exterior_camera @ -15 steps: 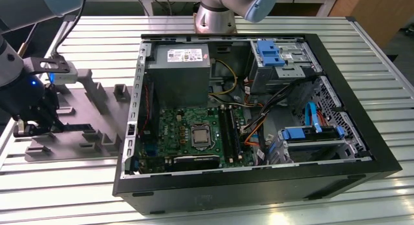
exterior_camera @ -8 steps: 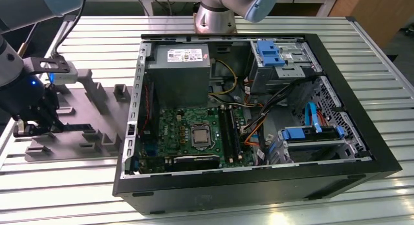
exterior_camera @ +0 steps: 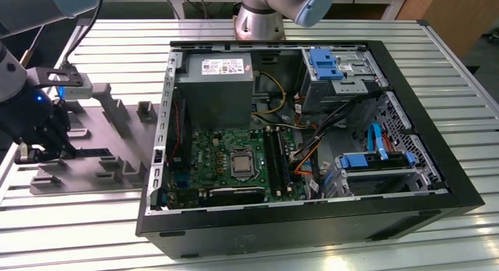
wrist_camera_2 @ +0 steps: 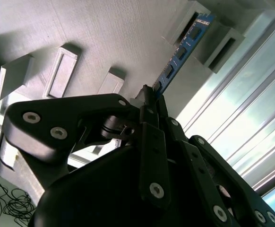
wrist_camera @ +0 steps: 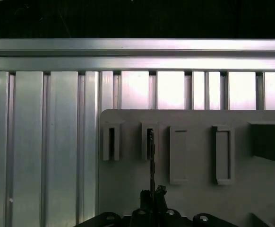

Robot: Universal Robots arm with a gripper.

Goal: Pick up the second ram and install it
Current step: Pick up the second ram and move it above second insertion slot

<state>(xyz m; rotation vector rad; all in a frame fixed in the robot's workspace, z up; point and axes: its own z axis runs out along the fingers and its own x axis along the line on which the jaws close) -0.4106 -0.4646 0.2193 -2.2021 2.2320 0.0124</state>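
My gripper hangs at the exterior view's left, low over the grey tray of holders, well apart from the open case in the middle of that frame. In the second wrist view my fingers are pressed narrow on the ram, pinching one end of the blue strip. The rest of it runs away from me, chips showing, toward a holder at its far end. In the first wrist view the ram shows edge-on as a thin dark line. It rises from my gripper to a slotted holder, and its far end sits at or inside that slot. I cannot tell whether it has lifted clear of the holder or rests in it.

As I judge it, the grasp is made and that is as far as the work has got. The ram is over the tray, not yet carried across the slatted table to the case. Inside the case, the board lies flat with its long black slots beside the processor socket. From here I cannot make out which slot is free. Carrying, lining up and pressing home are all left to do.
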